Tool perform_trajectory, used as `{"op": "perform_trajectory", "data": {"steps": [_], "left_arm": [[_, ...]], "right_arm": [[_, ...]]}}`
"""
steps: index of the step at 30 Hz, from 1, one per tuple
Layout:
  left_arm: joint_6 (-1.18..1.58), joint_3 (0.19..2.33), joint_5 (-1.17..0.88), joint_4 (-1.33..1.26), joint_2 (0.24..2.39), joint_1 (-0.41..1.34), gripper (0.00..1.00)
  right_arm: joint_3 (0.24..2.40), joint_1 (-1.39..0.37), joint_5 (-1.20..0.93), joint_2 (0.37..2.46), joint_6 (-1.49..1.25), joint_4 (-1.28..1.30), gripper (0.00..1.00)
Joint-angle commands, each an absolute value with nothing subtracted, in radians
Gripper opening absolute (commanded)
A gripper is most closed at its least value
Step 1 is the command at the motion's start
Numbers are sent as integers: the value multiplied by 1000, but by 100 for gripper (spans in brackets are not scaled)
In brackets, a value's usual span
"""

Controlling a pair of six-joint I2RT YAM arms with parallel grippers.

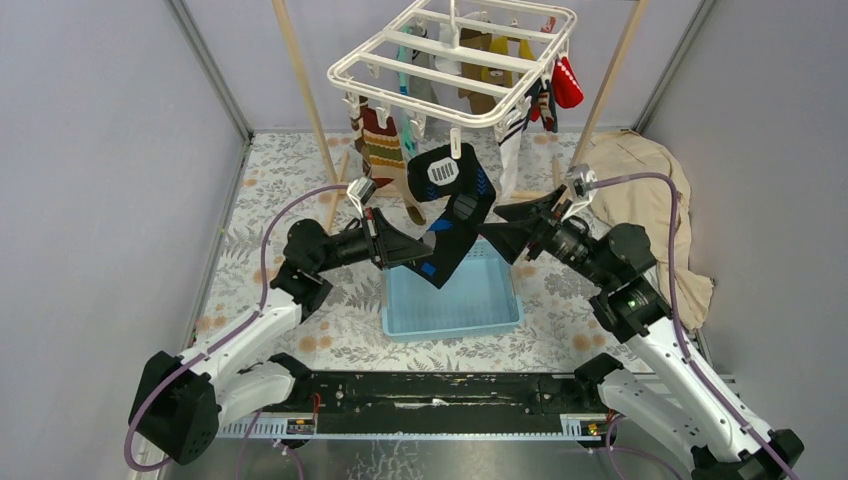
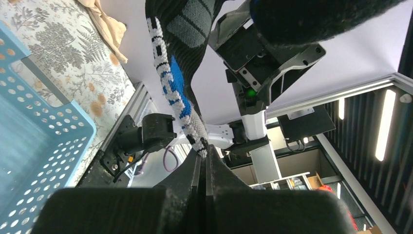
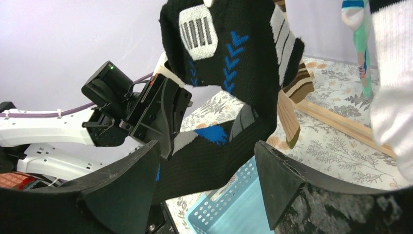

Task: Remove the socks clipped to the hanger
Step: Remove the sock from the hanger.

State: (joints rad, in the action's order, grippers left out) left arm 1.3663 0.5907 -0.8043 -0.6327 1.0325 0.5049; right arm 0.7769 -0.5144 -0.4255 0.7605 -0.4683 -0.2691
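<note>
A black sock [image 1: 452,195] with blue chevrons and a grey-barred white patch hangs from the near edge of the white hanger [image 1: 380,62], its top pinched in a clip [image 1: 456,150]. From there it drops, bends and runs off toward 7 o'clock, ending above the blue basket [image 1: 450,328].

The left gripper [image 1: 425,255] has that lower end. In its own wrist view the gripper [image 2: 204,157] is pressed tight together on the sock's [image 2: 178,73] knit edge, with only a thin strip of fabric caught between the tips and no gap showing.

The right gripper [image 1: 490,222] comes in from 3 o'clock, level with the bend in the sock. Seen from its wrist, the gripper [image 3: 207,146] is spread wide, one finger on each side of the black sock [image 3: 234,63], which crosses the opening beyond the tips. I cannot tell whether either finger touches the fabric.

Other socks hang on the hanger. A brown-striped sock [image 1: 380,150] is at 9 o'clock of the black one, a white sock [image 1: 510,150] at 3 o'clock, a red sock [image 1: 567,85] on the right-hand corner, and teal and mustard ones further in under the bars.

The hanger sits between two pale wooden poles [image 1: 298,80] that slope up and out of view. The basket rests on the flower-patterned desk [image 1: 250,250] at 6 o'clock of the hanger, just in front of the arms' bases. A beige cloth [image 1: 640,185] lies heaped at 3 o'clock, against the right wall.
</note>
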Motion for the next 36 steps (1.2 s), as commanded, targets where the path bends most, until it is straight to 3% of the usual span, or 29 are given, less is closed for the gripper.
{"op": "perform_trajectory", "data": {"steps": [1, 20, 36], "left_arm": [[1430, 576, -801, -795, 1044, 519, 0], [1372, 521, -730, -820, 1129, 540, 0], [1321, 551, -648, -906, 1332, 638, 0]], "right_arm": [[746, -517, -404, 689, -520, -262, 78], [683, -517, -410, 683, -549, -162, 82], [671, -517, -385, 662, -513, -84, 83]]}}
